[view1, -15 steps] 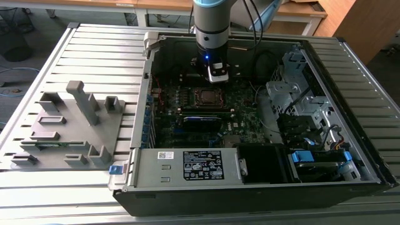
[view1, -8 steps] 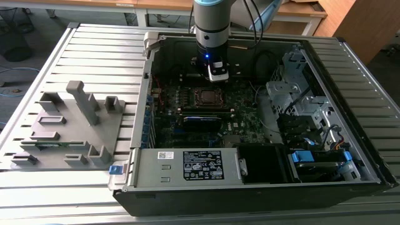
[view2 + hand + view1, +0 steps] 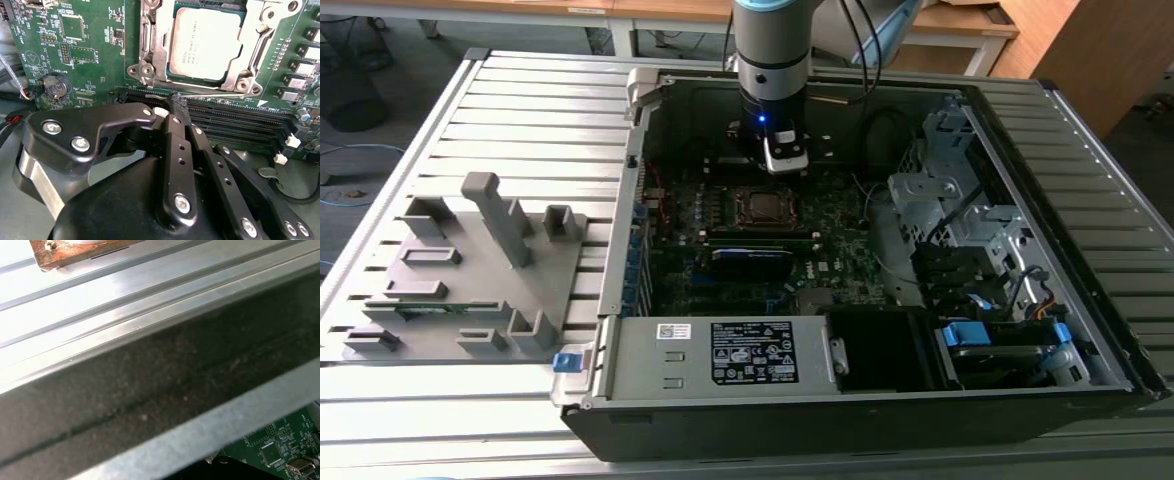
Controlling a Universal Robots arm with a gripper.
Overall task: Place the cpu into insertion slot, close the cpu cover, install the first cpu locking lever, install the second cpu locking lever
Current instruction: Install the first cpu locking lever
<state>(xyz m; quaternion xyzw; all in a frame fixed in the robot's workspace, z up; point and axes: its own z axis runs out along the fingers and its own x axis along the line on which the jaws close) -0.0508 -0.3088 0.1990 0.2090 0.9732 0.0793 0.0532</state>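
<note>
exterior view: even, rather dim room light from above; the inside of the computer case [image 3: 854, 425] lies in shade and a blue lamp glows on the arm [image 3: 771, 50]. second wrist view: brighter, with pale glare on the cpu [image 3: 205, 42] and cpu cover [image 3: 256, 45]; the near gripper [image 3: 177, 100] looks soft. first wrist view: washed-out glare on the table slats [image 3: 125, 290], the dark case wall [image 3: 150, 390] blurred

Your exterior view sits high and well back, looking steeply down into the open case [image 3: 854, 430] on the slatted desk [image 3: 534, 90]. The second wrist view looks from close range along the fingers [image 3: 175, 135] onto the board [image 3: 90, 45]. Both show the slot [image 3: 761, 205]. The first wrist view faces the case wall from very near and catches a corner of the board.
</note>
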